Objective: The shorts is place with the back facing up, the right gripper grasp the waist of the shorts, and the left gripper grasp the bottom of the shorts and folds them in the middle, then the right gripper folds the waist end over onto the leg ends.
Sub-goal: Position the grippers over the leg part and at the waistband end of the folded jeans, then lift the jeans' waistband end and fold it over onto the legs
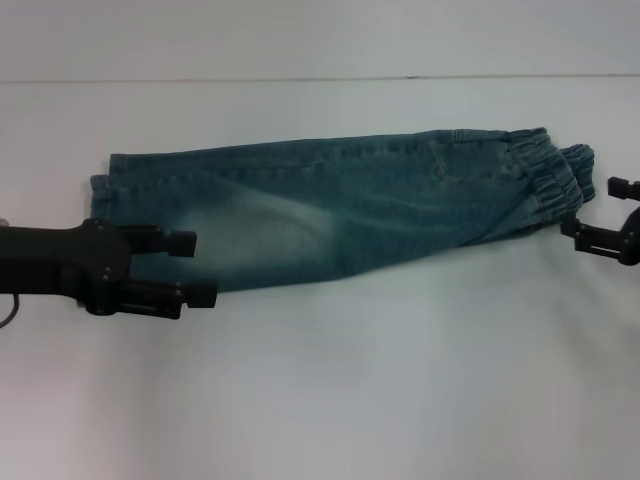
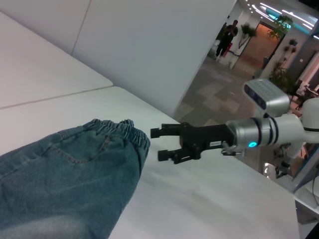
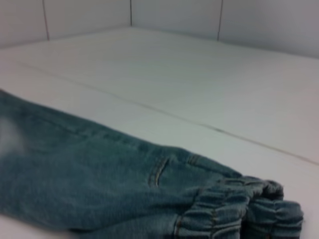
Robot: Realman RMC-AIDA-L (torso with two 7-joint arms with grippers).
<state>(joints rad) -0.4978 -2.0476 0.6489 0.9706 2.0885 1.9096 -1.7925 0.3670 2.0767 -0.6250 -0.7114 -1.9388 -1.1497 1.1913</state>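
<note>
Lengthwise fold done: the trousers (image 1: pixel 340 205) lie mid-frame. I hold the left gripper (image 1: pixel 195 268) and right gripper (image 1: pixel 592 213) open, empty. Next, right grasps the waist (image 1: pixel 545 175).

You see blue-green faded denim trousers (image 1: pixel 340 205): woven cloth, matt, pale bleached patch. Puckered elastic denim waistband (image 1: pixel 545 175): gathered, rough, stitched. White table top (image 1: pixel 330 380): smooth, faint sheen. Black right gripper (image 2: pixel 167 144): matt metal look; silver-white wrist glossy. Black left gripper (image 1: pixel 190 268): matt.
</note>
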